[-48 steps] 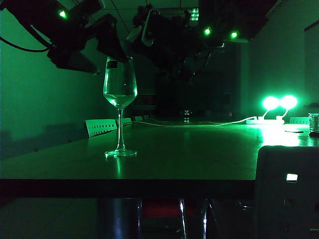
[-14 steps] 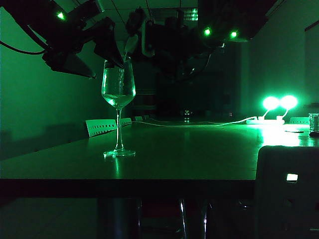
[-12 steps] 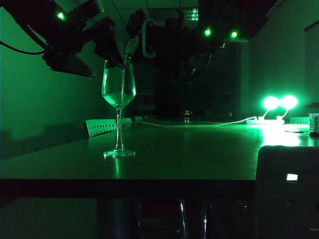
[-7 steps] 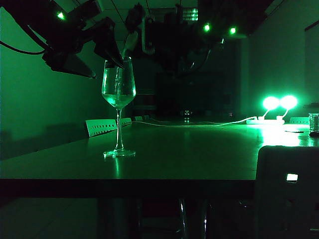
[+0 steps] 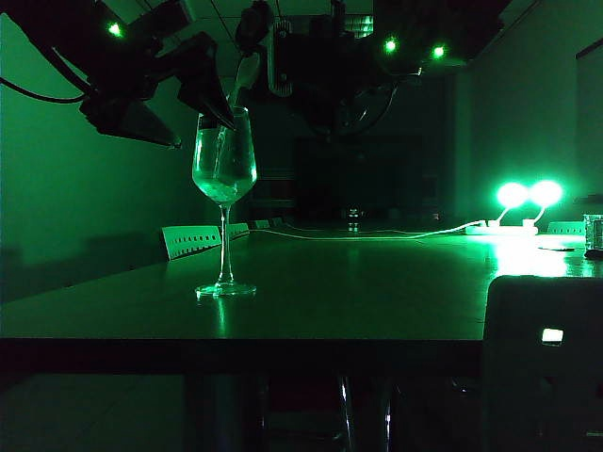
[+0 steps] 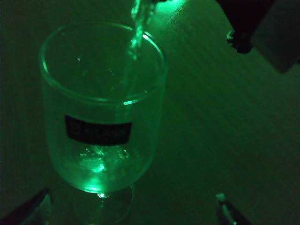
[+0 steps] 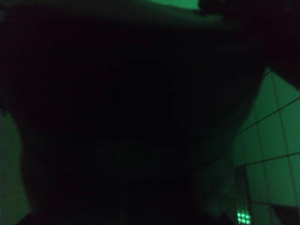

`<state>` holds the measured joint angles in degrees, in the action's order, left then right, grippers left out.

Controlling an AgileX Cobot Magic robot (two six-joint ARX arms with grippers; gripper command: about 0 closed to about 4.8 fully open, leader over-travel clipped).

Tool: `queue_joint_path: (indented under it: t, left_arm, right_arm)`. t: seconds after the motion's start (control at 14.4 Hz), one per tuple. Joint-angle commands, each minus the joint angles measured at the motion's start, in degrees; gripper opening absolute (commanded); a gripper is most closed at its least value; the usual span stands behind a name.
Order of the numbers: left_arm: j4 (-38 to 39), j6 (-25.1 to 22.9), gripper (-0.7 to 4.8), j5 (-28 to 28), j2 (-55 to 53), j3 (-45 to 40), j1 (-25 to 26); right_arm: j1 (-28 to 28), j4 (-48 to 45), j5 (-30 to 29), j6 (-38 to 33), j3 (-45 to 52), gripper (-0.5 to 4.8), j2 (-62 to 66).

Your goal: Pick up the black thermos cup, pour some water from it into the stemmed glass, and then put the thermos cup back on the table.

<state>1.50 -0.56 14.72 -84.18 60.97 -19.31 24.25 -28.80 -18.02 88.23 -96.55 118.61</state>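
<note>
Left wrist view shows our left gripper (image 6: 133, 208) with its jaws spread wide, one fingertip (image 6: 224, 208) on each side of the stemmed glass (image 6: 103, 112), neither touching it. A thin stream of water (image 6: 136, 33) falls past the rim into the bowl. The glass carries a dark label (image 6: 97, 130) whose lettering is too dim to read. Our right gripper (image 5: 311, 66) hangs high above the table (image 5: 358, 282), beside the glass, and its wrist view is filled by the black thermos cup (image 7: 126, 117) clamped between its jaws, tipped toward the rim.
</note>
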Motion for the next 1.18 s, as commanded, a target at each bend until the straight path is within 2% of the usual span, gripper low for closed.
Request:
queue_joint_path:
  t: [0.07, 1.18]
  left_arm:
    - [-0.7, 0.0, 4.79, -0.1, 0.4, 0.3, -0.1]
    - [-0.7, 0.0, 4.79, -0.1, 0.4, 0.3, -0.1]
  right_arm:
    - [0.1, -5.3, -0.4, 1.0, -1.1, 1.57, -1.3]
    - [0.1, -5.3, -1.2, 2.1, -1.4, 1.57, -1.3]
